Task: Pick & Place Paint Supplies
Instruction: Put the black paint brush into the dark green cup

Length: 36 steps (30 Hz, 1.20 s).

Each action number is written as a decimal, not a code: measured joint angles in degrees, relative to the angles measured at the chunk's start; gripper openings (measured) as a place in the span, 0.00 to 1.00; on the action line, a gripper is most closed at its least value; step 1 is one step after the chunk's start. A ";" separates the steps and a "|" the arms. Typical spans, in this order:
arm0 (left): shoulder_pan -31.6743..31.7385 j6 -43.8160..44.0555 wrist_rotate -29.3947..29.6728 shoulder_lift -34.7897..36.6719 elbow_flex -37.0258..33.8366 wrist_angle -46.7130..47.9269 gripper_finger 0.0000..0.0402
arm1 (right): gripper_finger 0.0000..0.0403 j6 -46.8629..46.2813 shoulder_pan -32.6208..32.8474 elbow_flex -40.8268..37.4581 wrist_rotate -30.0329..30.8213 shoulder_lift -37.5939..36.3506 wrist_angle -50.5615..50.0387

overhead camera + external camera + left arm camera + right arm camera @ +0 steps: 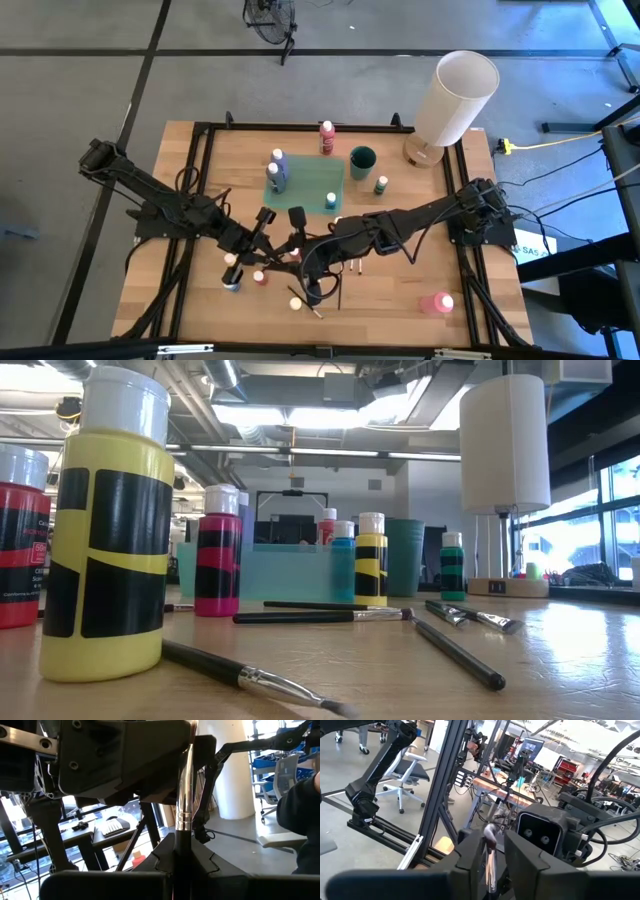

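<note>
Dark left gripper fingers pinching a brush by its black handle, just below the metal ferrule, right gripper just beside it, fingers either side of the same brush's bristles, paint bottles below both, teal tray beyond them.

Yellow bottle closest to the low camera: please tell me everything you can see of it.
The yellow bottle stands upright on the wooden table. It looks like plastic, with a round white cap and black label patches crossed by a yellow stripe. A dark-handled brush lies at its base; whether they touch cannot be told. A red bottle stands beside it.
</note>
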<state>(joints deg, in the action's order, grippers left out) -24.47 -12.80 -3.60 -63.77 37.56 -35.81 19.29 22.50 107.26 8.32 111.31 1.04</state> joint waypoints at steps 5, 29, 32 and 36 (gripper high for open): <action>0.00 0.00 0.02 0.00 0.00 0.00 0.04 | 0.14 -0.48 0.00 0.00 0.00 0.00 -0.07; -0.02 -4.06 3.50 0.45 0.04 3.10 0.12 | 0.02 -4.99 0.73 0.04 6.52 -0.15 -4.27; -0.02 -4.03 4.35 1.38 0.07 5.55 0.17 | 0.02 -5.26 1.54 0.04 10.12 -0.41 -5.57; -0.02 -3.10 6.55 2.84 0.07 8.24 0.23 | 0.02 -5.38 2.76 0.02 14.99 -0.74 -6.64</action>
<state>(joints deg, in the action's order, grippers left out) -24.49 -15.89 2.95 -60.93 37.63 -27.57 13.91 25.26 107.28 23.30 110.56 -5.60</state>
